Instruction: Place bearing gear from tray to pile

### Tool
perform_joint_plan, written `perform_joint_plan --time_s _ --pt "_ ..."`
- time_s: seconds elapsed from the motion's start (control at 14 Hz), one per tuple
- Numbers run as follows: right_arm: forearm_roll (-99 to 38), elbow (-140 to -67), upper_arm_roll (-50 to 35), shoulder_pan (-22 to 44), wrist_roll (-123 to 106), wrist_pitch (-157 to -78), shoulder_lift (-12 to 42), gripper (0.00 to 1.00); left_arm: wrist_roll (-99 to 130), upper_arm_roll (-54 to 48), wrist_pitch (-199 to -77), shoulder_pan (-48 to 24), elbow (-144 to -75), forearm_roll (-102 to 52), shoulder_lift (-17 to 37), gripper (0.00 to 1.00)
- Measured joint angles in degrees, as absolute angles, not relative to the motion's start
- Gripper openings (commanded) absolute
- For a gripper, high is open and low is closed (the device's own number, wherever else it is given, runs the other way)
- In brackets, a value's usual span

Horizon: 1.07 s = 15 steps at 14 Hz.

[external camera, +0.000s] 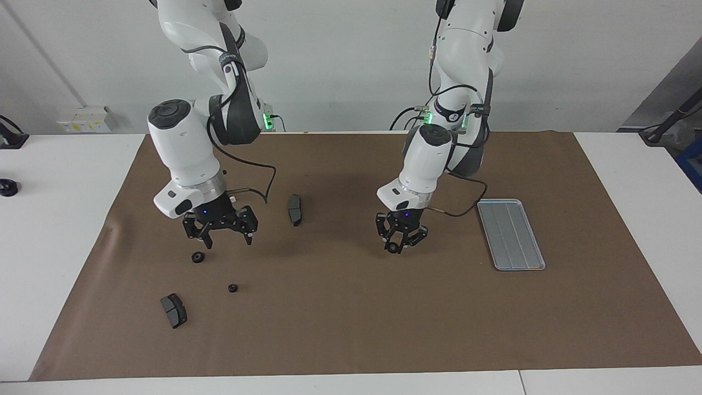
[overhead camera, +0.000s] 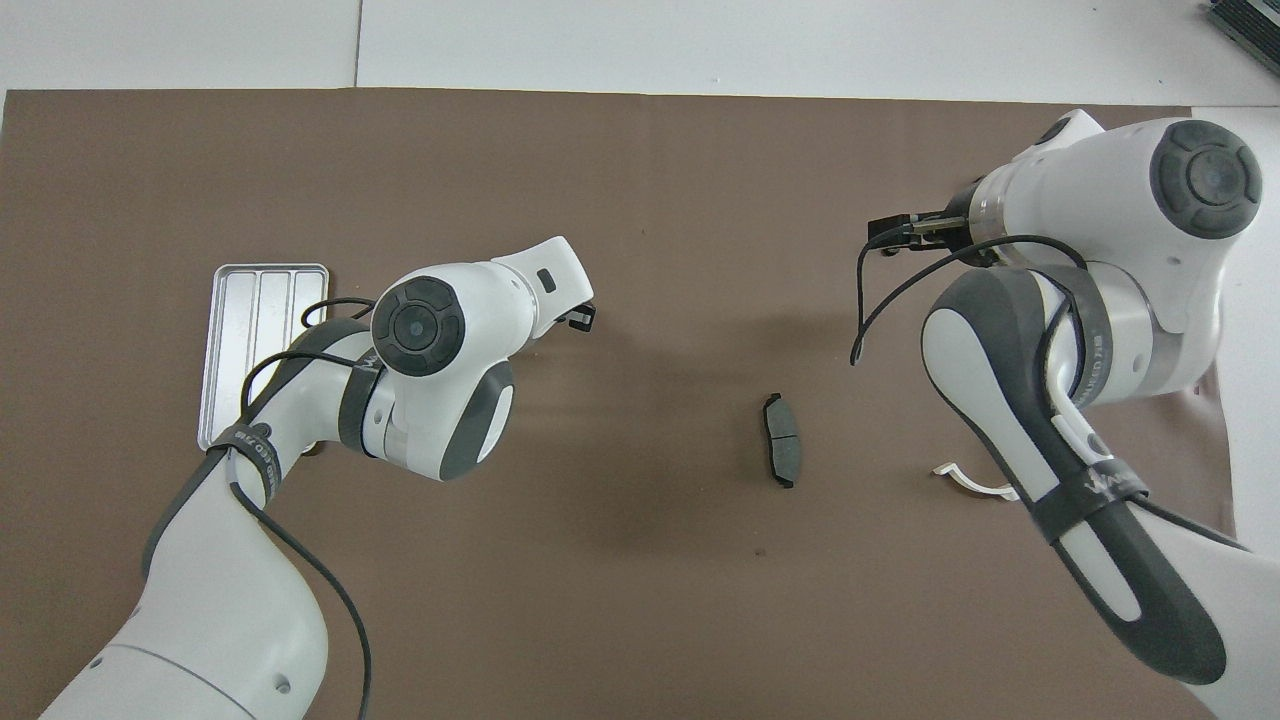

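Left gripper (external camera: 402,237), centre-right of the facing view, clenched on a small black bearing gear (external camera: 392,248) above the brown mat (external camera: 351,329), between the tray (external camera: 510,234) and the scattered parts. Right gripper (external camera: 222,226), fingers spread and holding nothing, raised over the mat at left centre. Lower left: two more gears (external camera: 197,257) (external camera: 232,288) and a brake pad (external camera: 174,310); another pad (external camera: 295,209) mid-frame. White half-ring bracket (overhead camera: 975,482) partly hidden under the right arm in the overhead view.
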<state>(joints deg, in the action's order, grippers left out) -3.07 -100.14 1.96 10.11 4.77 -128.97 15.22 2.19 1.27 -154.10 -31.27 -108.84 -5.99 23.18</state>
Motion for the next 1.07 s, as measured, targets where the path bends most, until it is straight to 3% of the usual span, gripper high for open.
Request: perform_joint_plan --time_s 0.07,0.5,1.07 --pt "-3.07 -99.92 1.95 10.38 5.22 -128.97 15.53 1.00 2.20 1.22 -155.56 -31.96 -108.70 -5.99 24.14 1.00" --pt "-3.08 -96.76 1.91 12.29 8.00 -128.65 18.12 1.00 2.31 2.58 -154.68 -31.52 -108.02 -5.99 24.12 1.00" --pt "0.95 -80.95 1.85 27.75 24.14 -127.02 33.00 1.00 -2.72 4.17 -127.37 -15.60 -107.05 -5.50 10.82 1.00"
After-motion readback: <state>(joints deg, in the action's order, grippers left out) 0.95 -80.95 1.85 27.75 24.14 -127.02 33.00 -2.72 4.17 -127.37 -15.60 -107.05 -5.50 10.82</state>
